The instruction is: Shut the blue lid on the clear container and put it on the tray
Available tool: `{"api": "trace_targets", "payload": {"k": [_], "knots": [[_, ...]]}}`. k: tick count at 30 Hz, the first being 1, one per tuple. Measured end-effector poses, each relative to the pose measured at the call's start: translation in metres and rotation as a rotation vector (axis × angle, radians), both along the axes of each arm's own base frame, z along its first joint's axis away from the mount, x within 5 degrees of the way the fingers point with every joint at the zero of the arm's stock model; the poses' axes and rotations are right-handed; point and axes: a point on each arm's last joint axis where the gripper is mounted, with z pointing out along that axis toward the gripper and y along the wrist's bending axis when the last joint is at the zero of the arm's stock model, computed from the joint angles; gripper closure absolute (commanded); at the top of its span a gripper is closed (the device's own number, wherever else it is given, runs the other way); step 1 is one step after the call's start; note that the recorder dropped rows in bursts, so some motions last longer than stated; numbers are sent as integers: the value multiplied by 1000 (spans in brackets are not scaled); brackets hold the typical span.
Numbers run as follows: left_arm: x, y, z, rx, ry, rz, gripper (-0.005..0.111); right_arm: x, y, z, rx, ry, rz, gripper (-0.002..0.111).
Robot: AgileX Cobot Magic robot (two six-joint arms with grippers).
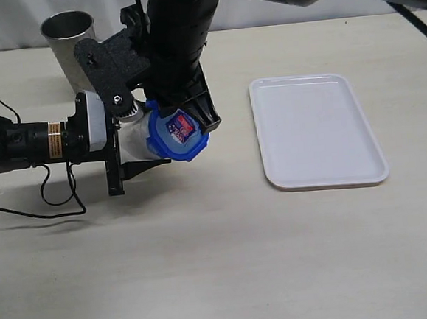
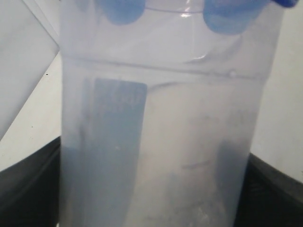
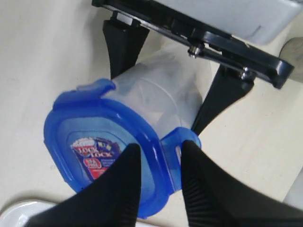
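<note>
Blue lid (image 1: 178, 136) sits on the clear container (image 2: 156, 142), left of centre. Left claw (image 1: 139, 139) grips the container, right claw (image 3: 161, 147) is pinching the lid's rim.

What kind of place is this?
Probably a robot lab workbench: robot arms over a pale table, plain white backdrop, and a few props like the white tray and steel cup.
</note>
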Motion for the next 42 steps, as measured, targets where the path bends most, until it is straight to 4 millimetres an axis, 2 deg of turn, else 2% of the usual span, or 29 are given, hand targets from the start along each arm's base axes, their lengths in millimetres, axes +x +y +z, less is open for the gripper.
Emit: {"api": "trace_targets", "payload": {"k": [2, 22, 30, 42], "knots": [[0, 1, 0, 7, -9, 0, 107, 0, 1, -1, -8, -5, 13, 94], [0, 3, -2, 37, -35, -9, 107, 0, 1, -14, -75, 34, 70, 95], [0, 3, -2, 42, -39, -17, 107, -1, 2, -16, -74, 52, 86, 99], [-1, 4, -5, 87, -62, -41, 107, 1, -1, -30, -148, 91, 111, 103]]}}
